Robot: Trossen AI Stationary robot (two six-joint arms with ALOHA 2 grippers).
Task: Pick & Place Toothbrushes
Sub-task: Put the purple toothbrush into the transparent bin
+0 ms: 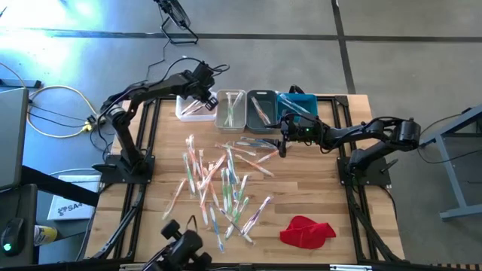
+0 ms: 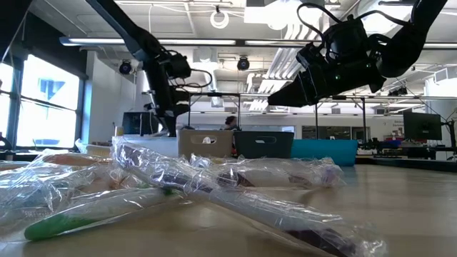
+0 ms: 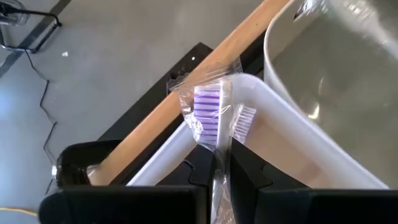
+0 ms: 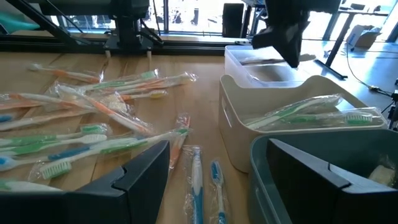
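Observation:
Many wrapped toothbrushes (image 1: 222, 184) lie scattered on the wooden table. My left gripper (image 1: 207, 99) hangs over the white bin (image 1: 190, 108) at the table's far edge, shut on one wrapped toothbrush with purple and white bristles (image 3: 208, 112). My right gripper (image 1: 284, 144) hovers open above the table, just in front of the grey bin (image 1: 262, 111), with nothing between its fingers (image 4: 143, 174). Toothbrushes lie in the beige bin (image 4: 305, 115). My left gripper pinches the wrapped toothbrush just below its head (image 3: 217, 155) between its two fingers (image 3: 249, 177). The fingers slant down from the table's left and lie along the brush. The bristle head sticks out past the fingertips over the white bin's rim (image 3: 273, 99). Whether it touches the rim, I cannot tell.
Four bins stand in a row at the far edge: white, beige (image 1: 230, 109), grey and blue (image 1: 296, 105). A red cloth (image 1: 306, 230) lies at the near right. Bare wood shows at the table's right side (image 1: 331, 196).

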